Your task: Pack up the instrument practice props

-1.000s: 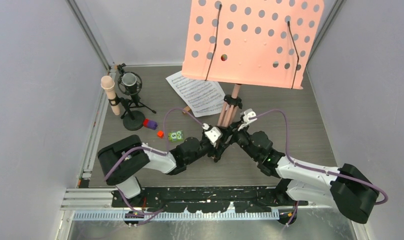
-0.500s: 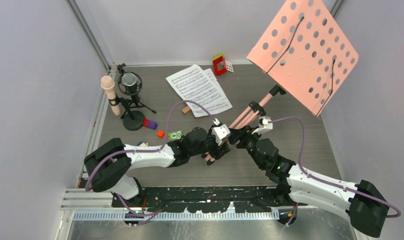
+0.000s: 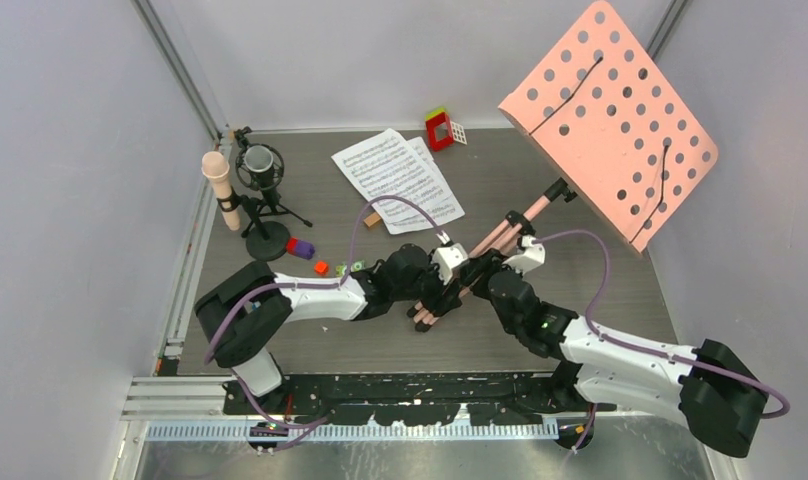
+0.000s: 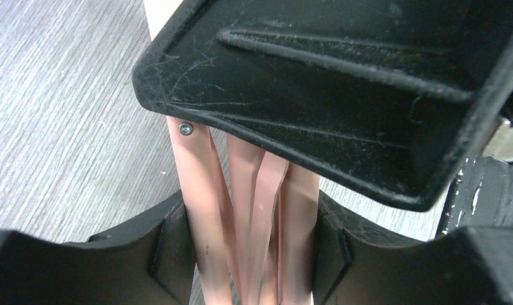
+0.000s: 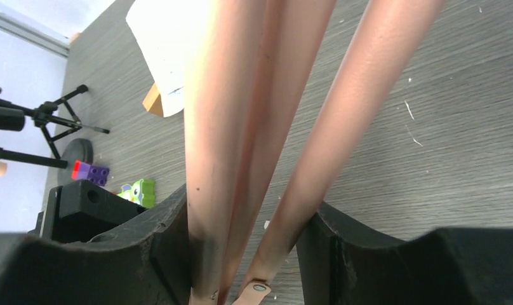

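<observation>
The pink music stand (image 3: 602, 128) leans over to the right, its perforated desk high at the back right. Its folded legs (image 4: 203, 190) run down to mid-table. My left gripper (image 3: 436, 302) is shut on the leg bundle near its foot ends, with both fingers pressed on the legs in the left wrist view. Just above it, my right gripper (image 3: 478, 276) is also shut on the legs (image 5: 222, 127). White sheet-music pages (image 3: 395, 178) lie flat at the back centre. The beige-pink microphone (image 3: 220, 185) stands upright on its black round base (image 3: 267, 246) at the left.
A black microphone on a small tripod (image 3: 261, 168) stands next to the pink one. Toy blocks lie about: red-green (image 3: 438, 128) at the back, purple (image 3: 300, 247), small red (image 3: 321, 267) and green (image 3: 352, 267) left of my arms. Walls close in on both sides.
The stand has tipped from upright over to the right, uncovering the red-green block. My right gripper went rightward with the legs, and the left jaws closed in a little on the bundle.
</observation>
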